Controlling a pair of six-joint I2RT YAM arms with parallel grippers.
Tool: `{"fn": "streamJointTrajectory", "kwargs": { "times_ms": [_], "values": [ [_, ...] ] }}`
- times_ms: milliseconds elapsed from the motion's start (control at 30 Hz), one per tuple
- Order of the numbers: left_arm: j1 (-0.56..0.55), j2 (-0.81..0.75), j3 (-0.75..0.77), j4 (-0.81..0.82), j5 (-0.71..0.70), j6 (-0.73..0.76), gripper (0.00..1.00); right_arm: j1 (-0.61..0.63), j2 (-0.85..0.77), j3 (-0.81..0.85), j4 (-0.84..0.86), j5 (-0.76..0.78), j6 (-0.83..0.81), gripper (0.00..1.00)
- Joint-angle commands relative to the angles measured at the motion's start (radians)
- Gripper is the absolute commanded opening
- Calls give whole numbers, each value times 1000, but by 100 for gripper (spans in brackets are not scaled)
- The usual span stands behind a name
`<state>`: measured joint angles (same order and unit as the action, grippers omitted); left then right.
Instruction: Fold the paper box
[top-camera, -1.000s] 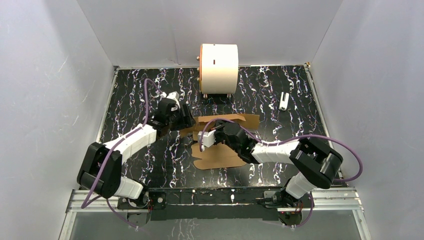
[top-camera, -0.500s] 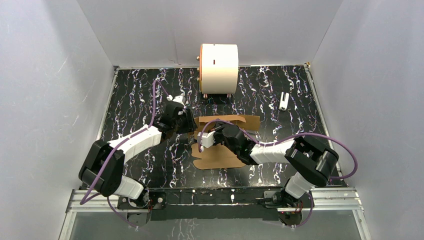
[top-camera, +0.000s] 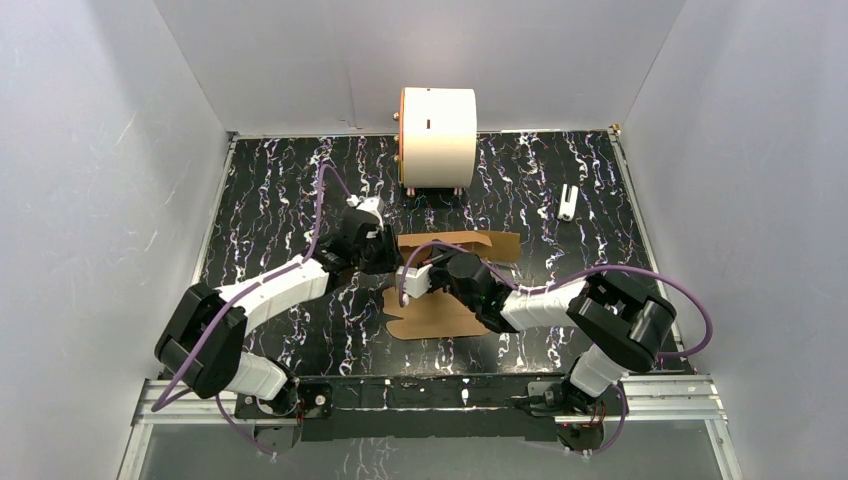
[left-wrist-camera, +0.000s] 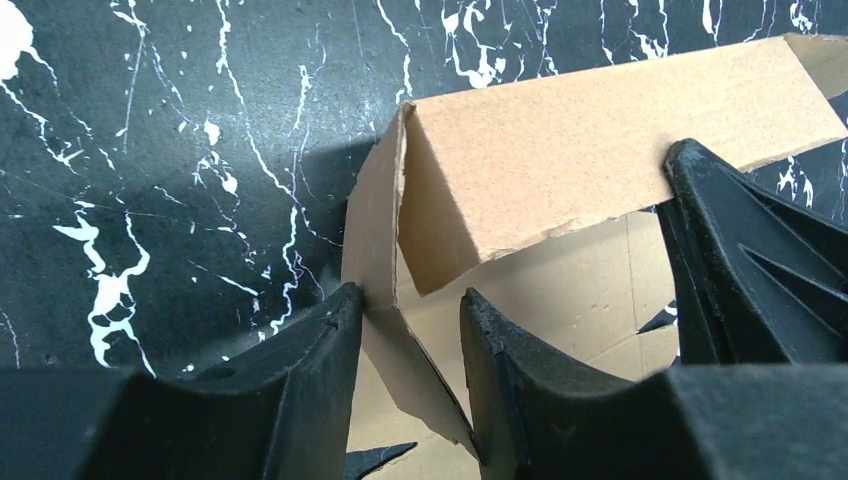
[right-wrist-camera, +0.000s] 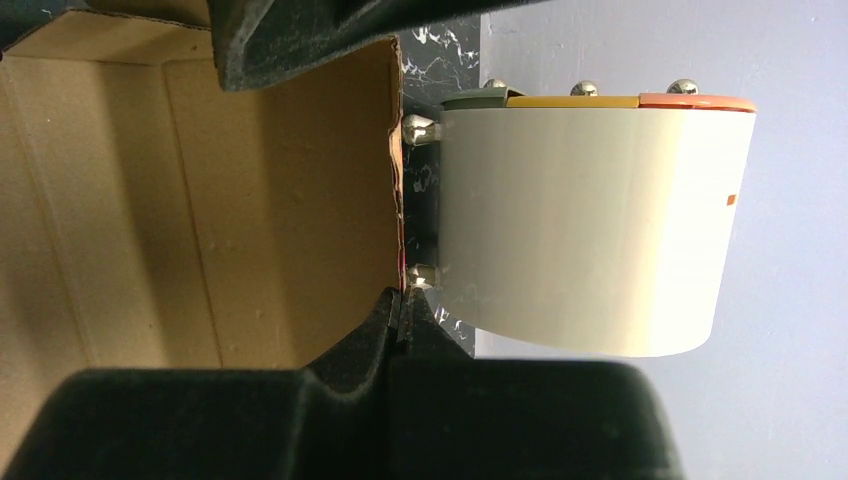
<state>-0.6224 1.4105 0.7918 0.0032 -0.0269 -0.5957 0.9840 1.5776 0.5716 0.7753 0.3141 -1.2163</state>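
The paper box (top-camera: 432, 316) is a brown cardboard sheet, partly folded, in the middle of the table. In the left wrist view, one long panel (left-wrist-camera: 600, 140) stands up and a short side flap (left-wrist-camera: 375, 230) rises beside it. My left gripper (left-wrist-camera: 408, 300) is open and straddles that flap, with the outer finger (left-wrist-camera: 310, 350) touching it. It is at the box's left end in the top view (top-camera: 384, 256). My right gripper (right-wrist-camera: 400, 305) is shut on the edge of the raised panel (right-wrist-camera: 250, 200), over the box's middle (top-camera: 436, 266).
A large white cylinder with an orange rim (top-camera: 438, 135) stands at the back centre, just behind the box; it is on the right in the right wrist view (right-wrist-camera: 590, 220). A small white object (top-camera: 568, 202) lies at the back right. White walls enclose the black marbled table (top-camera: 260, 200).
My left arm has swung right to the box's left end, and its fingers now straddle the side flap. My right gripper has stayed shut on the panel, shifting slightly.
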Motion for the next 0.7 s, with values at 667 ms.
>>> {"fn": "streamJointTrajectory", "kwargs": {
  "times_ms": [667],
  "values": [
    [-133, -142, -290, 420, -59, 41, 46, 50, 28, -87, 219, 21, -5, 0]
  ]
}}
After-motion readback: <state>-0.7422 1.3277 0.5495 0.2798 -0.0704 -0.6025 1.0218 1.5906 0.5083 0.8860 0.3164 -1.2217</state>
